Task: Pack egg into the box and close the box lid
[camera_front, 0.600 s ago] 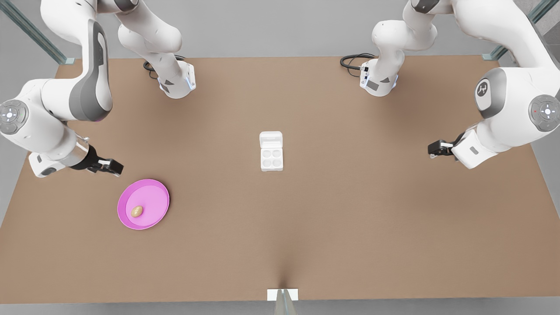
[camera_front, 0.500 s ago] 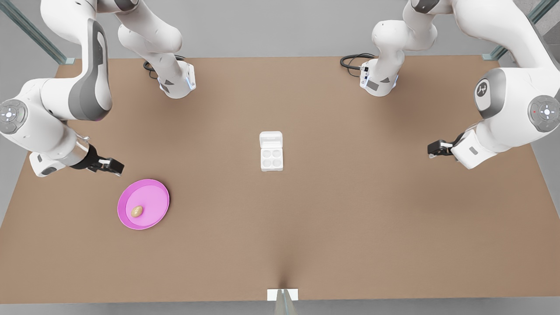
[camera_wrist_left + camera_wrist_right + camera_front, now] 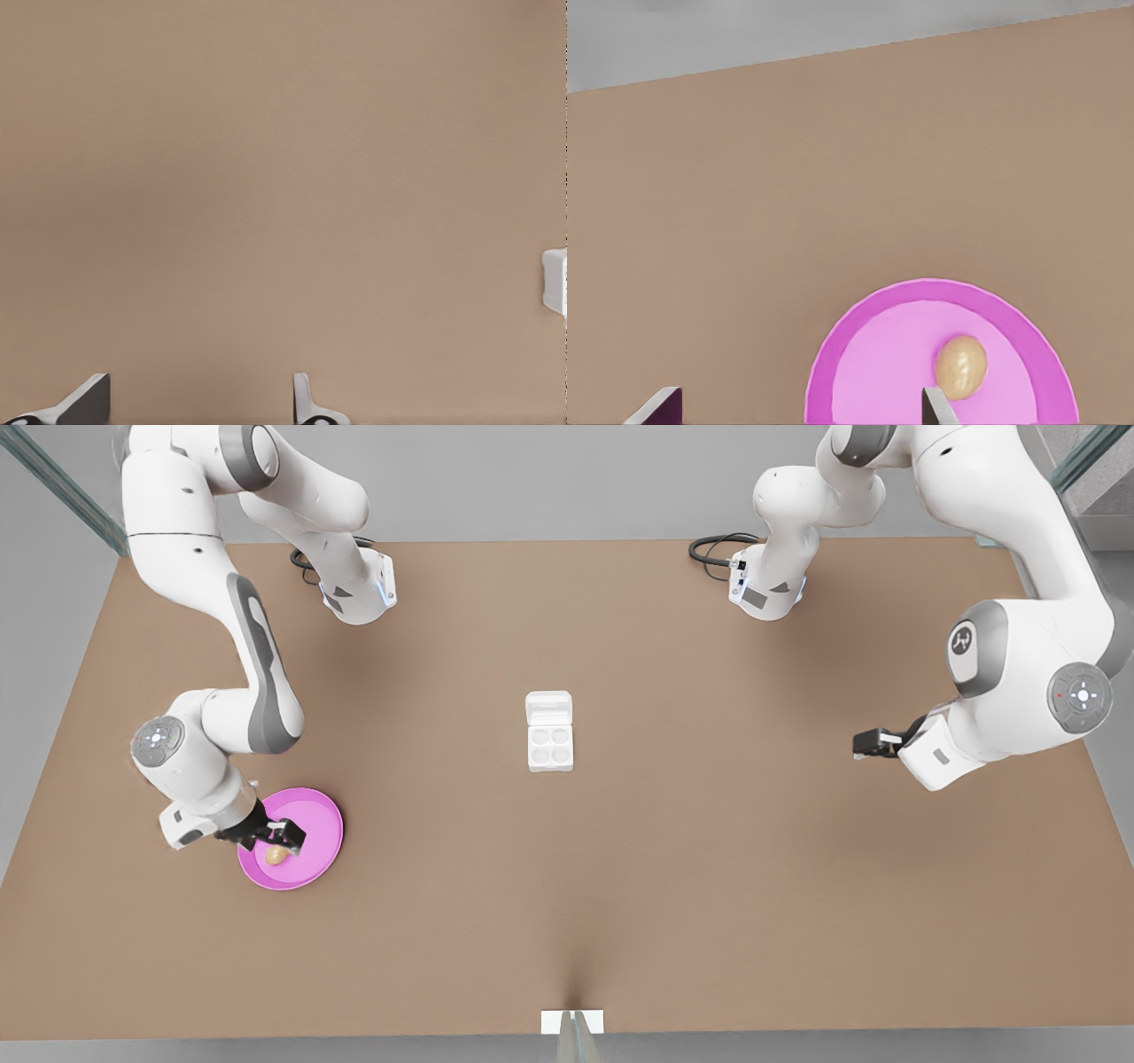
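Hovering over the plate [image 3: 306, 868], the right gripper [image 3: 285, 839] was seen spread above the egg [image 3: 276, 855], the left gripper [image 3: 861, 745] likewise parted, the box [image 3: 549, 745] unlabelled.

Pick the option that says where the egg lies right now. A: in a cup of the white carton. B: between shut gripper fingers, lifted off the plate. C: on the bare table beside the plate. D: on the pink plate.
D: the egg rests on the pink plate, below the open right gripper; the box has bare cups.
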Controlling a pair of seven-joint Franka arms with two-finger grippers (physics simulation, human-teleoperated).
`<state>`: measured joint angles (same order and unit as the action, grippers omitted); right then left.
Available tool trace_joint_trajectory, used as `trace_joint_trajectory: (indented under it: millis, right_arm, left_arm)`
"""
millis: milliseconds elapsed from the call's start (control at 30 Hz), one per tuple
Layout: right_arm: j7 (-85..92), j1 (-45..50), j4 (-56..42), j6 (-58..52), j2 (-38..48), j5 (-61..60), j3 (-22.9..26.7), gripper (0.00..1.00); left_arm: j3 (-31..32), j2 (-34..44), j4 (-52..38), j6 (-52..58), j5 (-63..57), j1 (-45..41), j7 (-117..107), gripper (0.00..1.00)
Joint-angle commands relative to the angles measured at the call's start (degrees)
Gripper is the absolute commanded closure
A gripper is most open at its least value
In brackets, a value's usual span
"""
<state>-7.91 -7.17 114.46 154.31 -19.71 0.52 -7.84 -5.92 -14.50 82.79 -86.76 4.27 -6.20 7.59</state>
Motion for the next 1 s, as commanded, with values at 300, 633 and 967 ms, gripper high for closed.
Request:
trace_joint_trajectory:
  millis: [300, 633, 967]
  right_arm:
    - [-34.1, 10.95, 4.02, -0.68, -0.94, 28.75, 11.7, 0.0]
    - [-35.86, 9.02, -3.89, 10.05, -14.92, 28.75, 15.57, 0.0]
    - [-35.06, 7.09, -1.16, 13.83, -16.85, 28.93, 15.57, 0.13]
  left_arm:
    - [-0.32, -1.14, 0.0, 0.01, 0.83, 0.14, -0.03, 0.0]
    - [-0.32, -1.75, 0.0, 0.01, 1.88, 0.14, -0.03, 0.0]
    - [-0.32, -1.49, -0.09, 0.18, 2.06, 0.14, -0.03, 0.0]
